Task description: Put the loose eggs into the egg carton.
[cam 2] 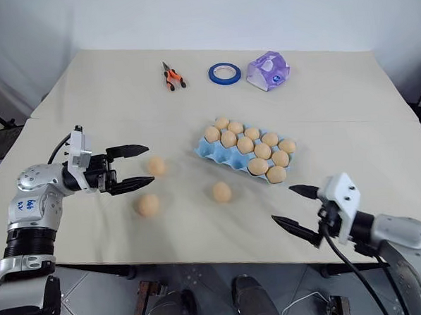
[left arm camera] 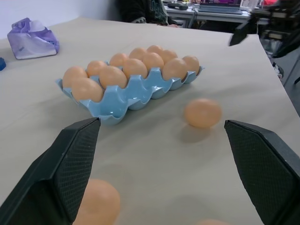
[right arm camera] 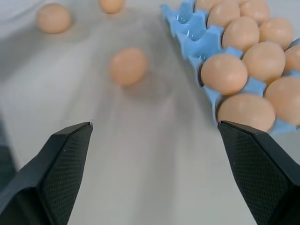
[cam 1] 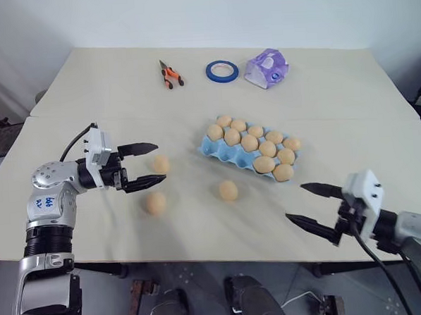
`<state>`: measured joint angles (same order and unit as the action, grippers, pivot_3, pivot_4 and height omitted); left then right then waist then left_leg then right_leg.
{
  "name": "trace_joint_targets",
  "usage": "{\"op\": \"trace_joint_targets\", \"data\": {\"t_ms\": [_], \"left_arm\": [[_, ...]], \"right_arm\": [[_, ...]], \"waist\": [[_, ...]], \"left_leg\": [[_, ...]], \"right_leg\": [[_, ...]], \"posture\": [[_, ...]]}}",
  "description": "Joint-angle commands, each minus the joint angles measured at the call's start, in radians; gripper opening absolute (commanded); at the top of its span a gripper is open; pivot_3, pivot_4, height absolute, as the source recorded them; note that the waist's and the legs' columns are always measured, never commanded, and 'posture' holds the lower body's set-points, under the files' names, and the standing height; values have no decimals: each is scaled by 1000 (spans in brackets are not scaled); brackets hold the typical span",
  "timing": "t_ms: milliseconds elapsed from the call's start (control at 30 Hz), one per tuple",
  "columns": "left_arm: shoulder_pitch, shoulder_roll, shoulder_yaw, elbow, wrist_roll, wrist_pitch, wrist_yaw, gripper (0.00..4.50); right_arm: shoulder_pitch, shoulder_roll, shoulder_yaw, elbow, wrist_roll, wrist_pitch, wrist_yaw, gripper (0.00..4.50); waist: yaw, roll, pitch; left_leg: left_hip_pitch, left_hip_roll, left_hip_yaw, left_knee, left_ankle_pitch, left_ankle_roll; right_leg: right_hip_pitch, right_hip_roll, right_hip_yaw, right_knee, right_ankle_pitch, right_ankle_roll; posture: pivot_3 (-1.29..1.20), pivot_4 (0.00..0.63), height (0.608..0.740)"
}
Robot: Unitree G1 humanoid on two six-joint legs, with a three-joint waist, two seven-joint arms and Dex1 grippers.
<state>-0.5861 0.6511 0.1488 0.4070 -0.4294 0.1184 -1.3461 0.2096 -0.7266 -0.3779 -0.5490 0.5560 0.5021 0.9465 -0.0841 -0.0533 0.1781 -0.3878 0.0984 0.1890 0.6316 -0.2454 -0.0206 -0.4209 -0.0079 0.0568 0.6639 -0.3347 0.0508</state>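
Left gripper (cam 1: 149,163) level, fingers wide, empty, framing a loose egg (cam 1: 161,164). Right gripper (cam 1: 312,205) wide, empty, at 5 o'clock of the egg carton (cam 1: 211,150). Left wrist view showed the carton's empty near-end cups.

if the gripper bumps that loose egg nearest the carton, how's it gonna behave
The loose egg is smooth and rounded on a flat table, so a nudge would probably send it rolling, likely in a curve. Its slick-looking shell may slip between narrow fingers. It is probably fragile, so a hard squeeze could crack it.
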Motion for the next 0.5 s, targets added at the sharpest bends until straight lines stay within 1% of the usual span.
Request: {"op": "trace_joint_targets", "data": {"t_ms": [33, 133, 233, 333, 400, 500], "left_arm": [[-24, 28, 23, 13, -7, -17, -8, 4500], [-30, 35, 22, 25, -6, -21, -12, 4500], [-40, 40, 19, 34, -6, -25, -13, 4500], [-48, 41, 16, 34, -6, -25, -11, 4500], [-50, 39, 14, 30, -6, -24, -9, 4500], [-48, 36, 13, 18, -8, -20, -6, 4500]], "right_arm": [[44, -4, -65, 14, 9, -87, 47, 4483], [71, -3, -75, 9, 17, -101, 47, 4483], [55, 3, -44, -14, 23, -90, 12, 4483], [-58, 30, 71, -54, 19, 2, -108, 4483], [-147, 63, 181, -63, -21, 52, -185, 4483], [-249, 121, 318, -38, -82, 77, -260, 4483]], "waist": [[0, 0, 0], [0, 0, 0], [1, 0, 0], [-3, 0, 0], [-7, 0, 0], [-2, 0, 0]], "left_leg": [[0, 0, 0, 0, 0, 0], [1, 0, 0, 0, 0, 1], [1, 0, -3, 0, -1, 2], [1, 0, -3, 0, -2, 3], [2, 0, -3, 0, -3, 2], [2, 1, -4, -1, -3, 1]], "right_leg": [[0, 0, 0, 0, 0, 0], [1, 0, 0, 0, 0, 0], [3, -1, -1, -1, 0, -1], [3, -1, -1, -2, 0, -1], [3, -1, -1, -1, 1, -2], [2, -1, -2, -1, 1, -4]], "posture": [[0, 150, 740], [0, 150, 740], [0, 150, 740], [0, 150, 740], [0, 150, 740], [0, 150, 740]]}}
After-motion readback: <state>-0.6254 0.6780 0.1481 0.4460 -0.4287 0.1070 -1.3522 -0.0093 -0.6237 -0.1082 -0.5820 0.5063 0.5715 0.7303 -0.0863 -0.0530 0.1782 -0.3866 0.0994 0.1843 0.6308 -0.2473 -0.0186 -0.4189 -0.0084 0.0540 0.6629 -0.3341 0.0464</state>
